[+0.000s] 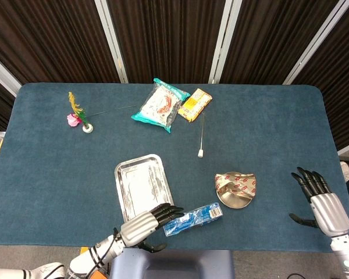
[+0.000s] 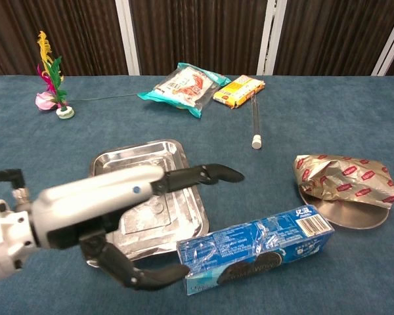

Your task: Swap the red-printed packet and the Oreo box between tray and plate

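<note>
At the table's near edge the left hand (image 2: pixel 111 216) reaches over the tray (image 1: pixel 134 174), fingers spread and empty beside the Oreo box (image 2: pixel 256 249). The right hand (image 1: pixel 321 201) hovers open, well apart from the red-printed packet (image 2: pixel 345 176) on the plate (image 2: pixel 354 215).
</note>
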You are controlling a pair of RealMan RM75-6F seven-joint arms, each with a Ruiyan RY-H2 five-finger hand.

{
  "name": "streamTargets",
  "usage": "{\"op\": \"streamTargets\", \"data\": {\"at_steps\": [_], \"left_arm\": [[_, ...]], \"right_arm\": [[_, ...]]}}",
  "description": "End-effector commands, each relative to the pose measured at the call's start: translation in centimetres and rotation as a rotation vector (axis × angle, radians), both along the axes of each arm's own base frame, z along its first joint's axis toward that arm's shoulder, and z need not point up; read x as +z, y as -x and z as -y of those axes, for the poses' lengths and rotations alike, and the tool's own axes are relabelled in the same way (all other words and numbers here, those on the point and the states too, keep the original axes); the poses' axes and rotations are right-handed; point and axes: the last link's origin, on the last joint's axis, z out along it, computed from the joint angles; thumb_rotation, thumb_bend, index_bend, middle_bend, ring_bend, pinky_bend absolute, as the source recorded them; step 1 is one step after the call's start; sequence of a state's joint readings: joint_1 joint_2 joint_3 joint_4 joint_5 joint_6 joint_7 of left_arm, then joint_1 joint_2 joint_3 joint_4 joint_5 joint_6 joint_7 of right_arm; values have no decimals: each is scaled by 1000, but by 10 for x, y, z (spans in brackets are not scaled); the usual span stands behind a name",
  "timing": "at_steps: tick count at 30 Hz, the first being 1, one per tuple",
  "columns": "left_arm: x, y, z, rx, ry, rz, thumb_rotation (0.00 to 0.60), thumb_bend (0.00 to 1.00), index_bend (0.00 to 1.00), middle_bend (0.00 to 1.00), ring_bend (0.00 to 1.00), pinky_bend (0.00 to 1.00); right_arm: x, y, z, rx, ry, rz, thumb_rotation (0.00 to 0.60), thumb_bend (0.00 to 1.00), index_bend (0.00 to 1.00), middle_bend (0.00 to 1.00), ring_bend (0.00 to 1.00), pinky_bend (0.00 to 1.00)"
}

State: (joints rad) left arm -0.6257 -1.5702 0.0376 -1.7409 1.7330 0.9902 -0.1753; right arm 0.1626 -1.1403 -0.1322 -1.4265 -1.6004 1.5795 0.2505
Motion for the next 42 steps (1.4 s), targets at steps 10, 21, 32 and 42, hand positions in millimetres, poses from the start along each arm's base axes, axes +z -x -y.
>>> {"op": "streamTargets", "data": {"at_steps": [10,21,32,42], "left_arm": [[-65,-40,1,-21,12,-27,600,359,0,0,0,0],[-88,-31,-21,-10,-59,-105,600,360,0,0,0,0],[-100,-20,-26,62,-66,-154,600,359,370,324,176,275],[-94,-29,-32,99,-131,-50,600,409,707,683,462,604]], "right_arm": [[20,5,-3,-22,-21,41,600,203,0,0,0,0],[19,3,-5,-21,-24,36,600,203,0,0,0,0],[25,4,-5,-25,-8,67,600,196,0,0,0,0],[24,5,-3,-34,-14,69,600,196,0,0,0,0]]}}
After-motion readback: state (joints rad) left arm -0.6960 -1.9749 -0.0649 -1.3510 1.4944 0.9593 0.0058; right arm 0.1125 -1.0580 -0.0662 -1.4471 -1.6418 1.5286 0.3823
